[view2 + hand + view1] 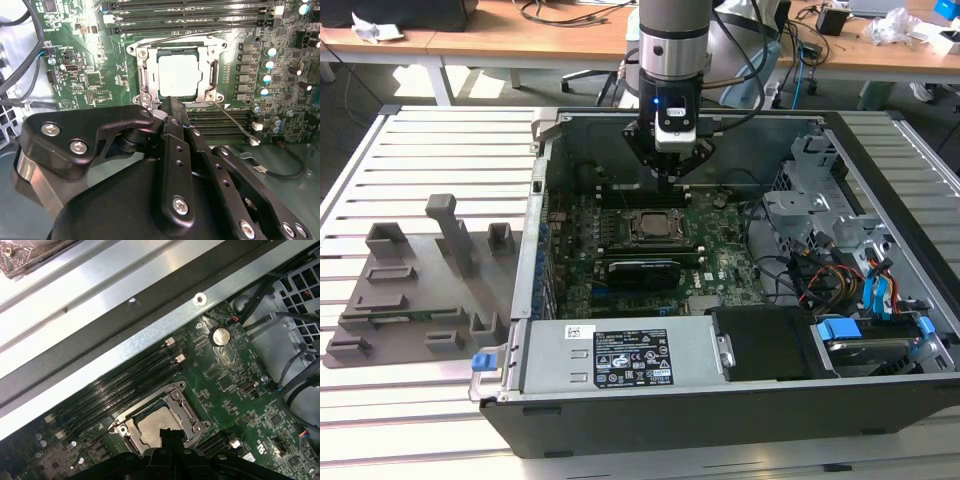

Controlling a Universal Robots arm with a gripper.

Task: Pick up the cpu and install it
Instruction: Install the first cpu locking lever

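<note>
In the motherboard socket point(176, 75), cpu point(177, 74) lies flat at 6 o'clock off gripper point(170, 102); fingers pressed together, empty.

The exterior view is evenly bright under diffuse light from above, with soft shadow inside the computer case point(740, 300) and a pale sheen on the slatted desk point(430, 150). In the second wrist view the cpu point(179, 75) glares almost white, its top washed out, while the black gripper point(172, 107) close to the lens is dark and slightly soft. In the first wrist view the metal case wall point(100, 305) reflects strong glare, and the motherboard point(235, 390) beneath sits dimmer.
</note>
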